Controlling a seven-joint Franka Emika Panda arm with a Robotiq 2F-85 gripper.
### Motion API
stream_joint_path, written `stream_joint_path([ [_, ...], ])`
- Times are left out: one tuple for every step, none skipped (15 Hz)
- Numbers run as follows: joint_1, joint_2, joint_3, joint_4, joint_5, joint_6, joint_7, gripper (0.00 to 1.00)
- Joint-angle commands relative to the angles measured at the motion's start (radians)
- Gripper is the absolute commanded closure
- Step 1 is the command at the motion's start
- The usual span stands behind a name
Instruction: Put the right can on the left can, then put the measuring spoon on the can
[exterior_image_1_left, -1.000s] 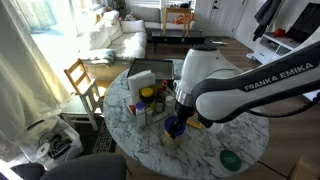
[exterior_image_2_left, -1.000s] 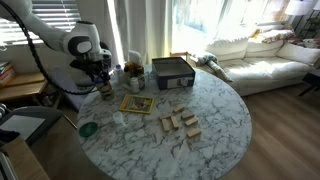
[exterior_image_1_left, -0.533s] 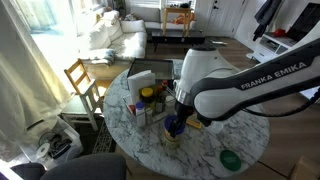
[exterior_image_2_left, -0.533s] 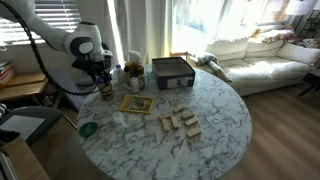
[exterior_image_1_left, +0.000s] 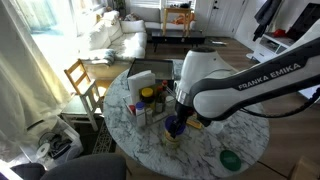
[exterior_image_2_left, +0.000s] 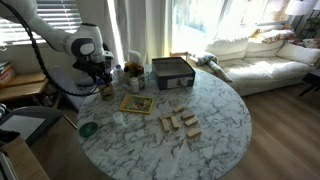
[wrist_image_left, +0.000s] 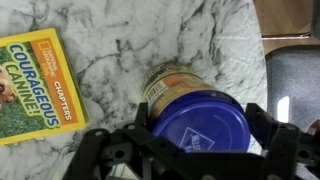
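The right can (wrist_image_left: 200, 122) is gripped by the hand (wrist_image_left: 200, 128). In the wrist view its dark blue top is seen between the two black fingers (wrist_image_left: 262, 125), which are closed against its opposite sides. Its yellowish side label is seen just beyond the hand, but the small print there cannot be read. The can is held upright over the marble counter (wrist_image_left: 120, 30). What lies directly beneath it is hidden by the blue top, so it cannot be told whether it rests on another can.

A yellow book (wrist_image_left: 35, 85) is seen flat on the counter, apart from the hand towards the left of the wrist view. "COURAGEOUS CANINE" is printed on it in blue, with "CHAPTERS" on a small tab (the rest of the cover is cut off by the frame edge).

In both exterior views the hand (exterior_image_1_left: 175, 124) (exterior_image_2_left: 103, 84) is pointed down near the counter's edge. "FRANKA EMIKA" can be read along the white arm (exterior_image_1_left: 245, 85). A green disc (exterior_image_1_left: 231, 159) lies well away from the hand, and a jar (exterior_image_1_left: 148, 95) with a yellow lid stands near the hand. Wooden blocks (exterior_image_2_left: 180, 122) are laid out farther across the counter, beyond the book.
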Motion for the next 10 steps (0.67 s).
stream_joint_path([
  [-0.009, 0.019, 0.005, 0.021, 0.01, -0.022, -0.01, 0.3],
  [-0.009, 0.02, 0.005, 0.021, 0.009, -0.023, -0.009, 0.3],
  [-0.008, 0.021, 0.005, 0.022, 0.008, -0.024, -0.008, 0.3],
  [-0.008, 0.021, 0.005, 0.022, 0.008, -0.025, -0.008, 0.3],
  [-0.008, 0.021, 0.005, 0.022, 0.008, -0.026, -0.008, 0.3],
  [-0.008, 0.021, 0.005, 0.023, 0.008, -0.029, -0.008, 0.3],
  [-0.007, 0.02, 0.005, 0.022, 0.006, -0.031, -0.007, 0.3],
  [-0.006, 0.02, 0.003, 0.022, 0.002, -0.032, -0.004, 0.01],
  [-0.008, 0.02, 0.005, 0.023, 0.006, -0.037, -0.008, 0.0],
  [-0.007, 0.022, 0.004, 0.023, 0.004, -0.039, -0.006, 0.0],
])
